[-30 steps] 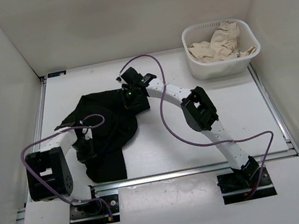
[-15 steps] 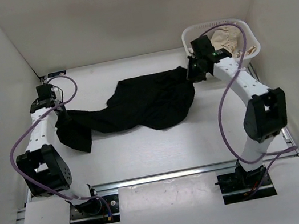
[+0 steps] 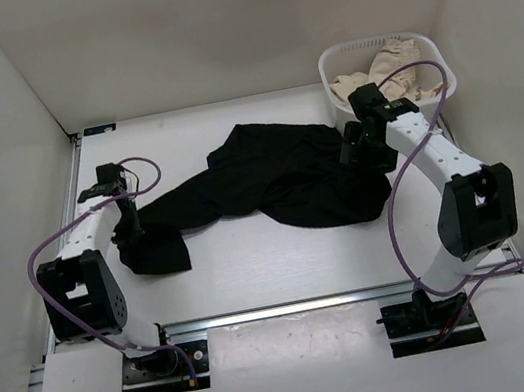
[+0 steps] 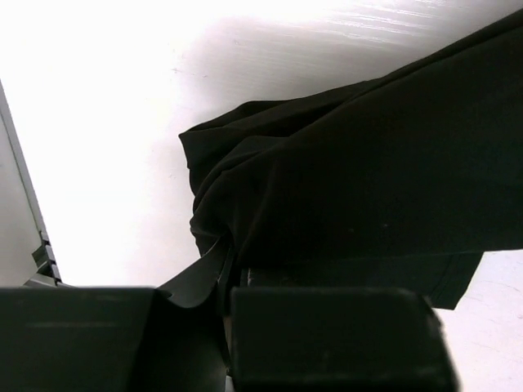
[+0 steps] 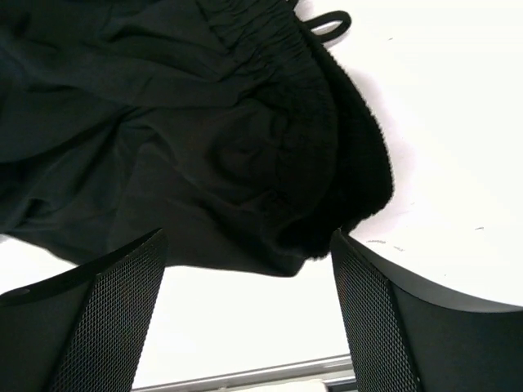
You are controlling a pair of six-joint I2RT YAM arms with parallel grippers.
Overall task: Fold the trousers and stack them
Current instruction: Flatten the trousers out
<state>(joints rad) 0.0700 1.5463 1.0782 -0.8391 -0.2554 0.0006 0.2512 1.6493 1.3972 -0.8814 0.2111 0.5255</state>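
The black soft-fabric trousers [image 3: 279,178] were pinched by the left hand [image 4: 225,282], its fingertips buried in cloth; the right hand [image 5: 249,261] was spread over the waistband [image 5: 304,98].

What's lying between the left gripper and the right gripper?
The black trousers, spread across the table from the left gripper, shut on one end, to the open right gripper. The top view shows it.

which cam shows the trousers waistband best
Right wrist: the gathered waistband and its loop show close up. The top view shows the whole trousers, but the waistband is just flat black there. Left wrist shows only a leg end.
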